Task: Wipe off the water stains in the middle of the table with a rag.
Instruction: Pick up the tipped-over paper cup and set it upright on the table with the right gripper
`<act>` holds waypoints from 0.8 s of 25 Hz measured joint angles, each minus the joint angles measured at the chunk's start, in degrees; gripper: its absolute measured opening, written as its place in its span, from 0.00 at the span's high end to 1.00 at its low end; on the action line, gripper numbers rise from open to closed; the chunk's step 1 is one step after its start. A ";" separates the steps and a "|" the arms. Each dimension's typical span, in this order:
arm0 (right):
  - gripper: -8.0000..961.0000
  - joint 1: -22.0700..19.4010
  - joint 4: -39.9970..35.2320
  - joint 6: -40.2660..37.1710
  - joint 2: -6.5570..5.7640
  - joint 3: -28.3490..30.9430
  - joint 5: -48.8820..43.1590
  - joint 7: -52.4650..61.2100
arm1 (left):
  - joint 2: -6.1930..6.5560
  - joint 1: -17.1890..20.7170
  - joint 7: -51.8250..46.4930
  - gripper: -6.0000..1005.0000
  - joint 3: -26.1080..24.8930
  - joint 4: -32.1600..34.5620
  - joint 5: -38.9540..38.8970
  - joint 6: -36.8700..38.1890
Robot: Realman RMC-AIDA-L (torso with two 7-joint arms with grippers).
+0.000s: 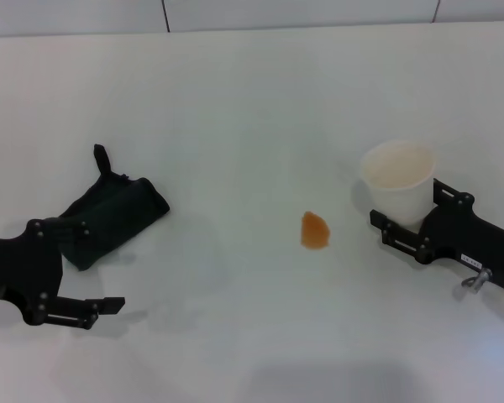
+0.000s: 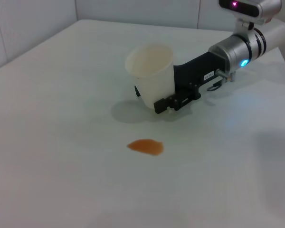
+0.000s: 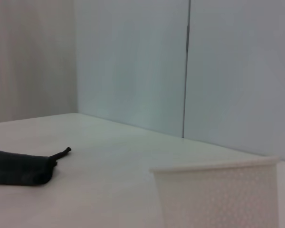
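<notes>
The water stain (image 1: pixel 314 230) is a small orange-brown blot in the middle of the white table (image 1: pixel 235 109); it also shows in the left wrist view (image 2: pixel 146 147). A dark rag (image 1: pixel 113 211) lies crumpled on the table at the left and shows in the right wrist view (image 3: pixel 19 167). My left gripper (image 1: pixel 91 267) is open beside the rag's near end, its far finger lying along the rag's edge. My right gripper (image 1: pixel 416 214) is shut on a white cup (image 1: pixel 399 178), to the right of the stain. The left wrist view shows that gripper (image 2: pixel 173 97) and the cup (image 2: pixel 151 71).
The white cup (image 3: pixel 218 194) is held upright just above the table, a short way from the stain. A pale wall (image 1: pixel 302 13) runs along the table's far edge.
</notes>
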 joint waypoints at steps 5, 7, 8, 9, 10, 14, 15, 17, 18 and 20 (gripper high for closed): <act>0.18 0.60 0.02 1.61 0.00 0.65 0.03 0.05 | -0.08 0.13 0.03 0.14 0.00 0.03 0.00 0.01; 0.18 0.63 0.05 2.07 0.00 0.67 0.03 0.19 | -0.08 0.17 0.02 0.14 0.13 0.03 0.00 0.02; 0.17 0.63 0.06 2.08 0.00 0.67 0.04 0.22 | -0.08 0.19 -0.02 0.14 0.24 0.03 0.00 0.01; 0.17 0.63 0.06 2.08 0.00 0.67 0.04 0.22 | -0.08 0.20 -0.07 0.14 0.32 0.03 0.00 0.02; 0.17 0.57 0.07 1.91 0.00 0.68 0.05 0.28 | -0.08 0.22 -0.13 0.14 0.41 0.03 0.00 0.02; 0.17 0.05 -0.01 0.50 0.00 0.71 -0.06 0.31 | -0.05 0.23 -0.20 0.14 0.51 0.03 0.00 0.02; 0.17 0.03 0.01 0.38 0.00 0.67 -0.17 0.31 | -0.03 0.23 -0.21 0.14 0.52 0.03 0.00 0.04; 0.17 0.02 0.12 0.33 0.00 0.44 -0.29 0.32 | -0.02 0.24 -0.28 0.14 0.52 0.03 0.00 0.06; 0.16 0.00 0.19 0.39 0.00 0.29 -0.36 0.33 | -0.01 0.24 -0.33 0.14 0.53 0.03 0.00 0.07; 0.16 -0.09 0.27 0.63 0.00 0.23 -0.40 0.34 | 0.00 0.24 -0.40 0.14 0.53 0.03 0.00 0.11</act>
